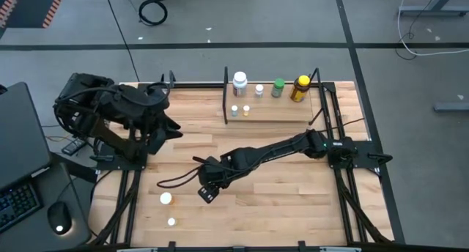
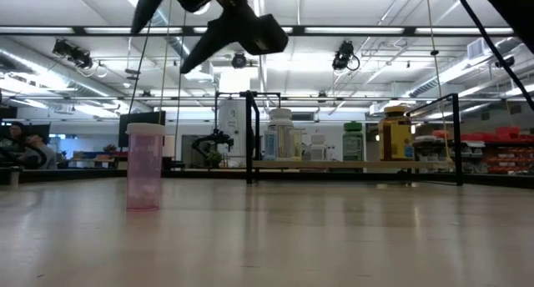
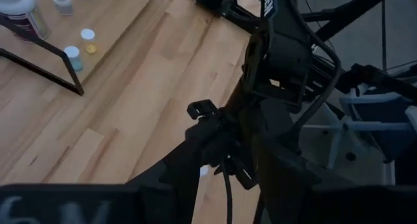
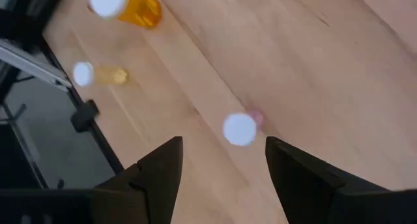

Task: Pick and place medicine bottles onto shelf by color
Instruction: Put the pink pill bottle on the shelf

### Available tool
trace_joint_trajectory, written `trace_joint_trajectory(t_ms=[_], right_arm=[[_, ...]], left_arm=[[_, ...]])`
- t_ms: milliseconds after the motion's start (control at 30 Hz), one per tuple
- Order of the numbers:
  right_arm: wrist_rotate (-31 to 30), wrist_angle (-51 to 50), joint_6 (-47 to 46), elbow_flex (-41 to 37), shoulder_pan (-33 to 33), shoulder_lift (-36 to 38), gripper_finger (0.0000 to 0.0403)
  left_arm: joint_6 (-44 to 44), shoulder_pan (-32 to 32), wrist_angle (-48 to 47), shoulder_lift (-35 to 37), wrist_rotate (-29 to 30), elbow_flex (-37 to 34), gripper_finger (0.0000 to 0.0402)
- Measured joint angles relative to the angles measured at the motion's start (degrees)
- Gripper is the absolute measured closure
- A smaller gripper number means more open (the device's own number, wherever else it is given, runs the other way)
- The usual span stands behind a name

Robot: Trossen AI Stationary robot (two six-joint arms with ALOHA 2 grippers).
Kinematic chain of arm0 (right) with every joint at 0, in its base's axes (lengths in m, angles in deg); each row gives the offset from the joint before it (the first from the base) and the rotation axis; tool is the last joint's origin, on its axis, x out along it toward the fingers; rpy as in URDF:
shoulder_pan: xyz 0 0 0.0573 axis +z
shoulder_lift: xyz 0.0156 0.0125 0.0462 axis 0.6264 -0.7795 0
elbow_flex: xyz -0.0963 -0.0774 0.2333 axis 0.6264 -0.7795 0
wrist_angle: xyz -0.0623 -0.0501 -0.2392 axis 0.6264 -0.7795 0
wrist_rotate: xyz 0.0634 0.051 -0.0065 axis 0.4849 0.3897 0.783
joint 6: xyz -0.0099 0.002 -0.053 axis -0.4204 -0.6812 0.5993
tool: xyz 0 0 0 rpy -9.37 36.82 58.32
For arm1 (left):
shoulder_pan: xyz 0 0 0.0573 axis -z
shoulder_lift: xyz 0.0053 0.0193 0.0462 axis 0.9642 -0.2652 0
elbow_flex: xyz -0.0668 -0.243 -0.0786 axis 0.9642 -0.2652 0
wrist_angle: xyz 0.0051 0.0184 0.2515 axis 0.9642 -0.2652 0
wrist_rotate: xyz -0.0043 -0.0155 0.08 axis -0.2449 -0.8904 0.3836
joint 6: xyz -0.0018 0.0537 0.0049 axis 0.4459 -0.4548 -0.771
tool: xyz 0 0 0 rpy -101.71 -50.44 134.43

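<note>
A small pink bottle with a white cap stands upright on the tabletop, also seen in the low view. My right gripper hangs open above it at the table's near left, one finger to each side of the cap and clear of it. The shelf at the far edge carries a white bottle, a small white one, a green one and a yellow one, with two tiny bottles in front. My left gripper waits raised at the left.
Two orange bottles with white caps, one larger and one smaller, stand near the table's near left corner, close to my right gripper. A black frame rail runs along the left edge. Bare wood lies to the right.
</note>
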Motion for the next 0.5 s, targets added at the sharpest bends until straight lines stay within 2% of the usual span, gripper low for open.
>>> trace_joint_trajectory(t_ms=[267, 500], right_arm=[[-2.53, 1.13, -5.73, -0.79, 0.95, 0.01, 0.0176], [-2.91, 0.91, -10.79, -2.18, 1.37, 0.01, 0.0176]], left_arm=[[-2.40, 0.00, 0.04, -0.16, -1.70, -1.23, 0.0252], [-5.85, 0.00, 0.04, -0.17, -1.77, -7.96, 0.0255]])
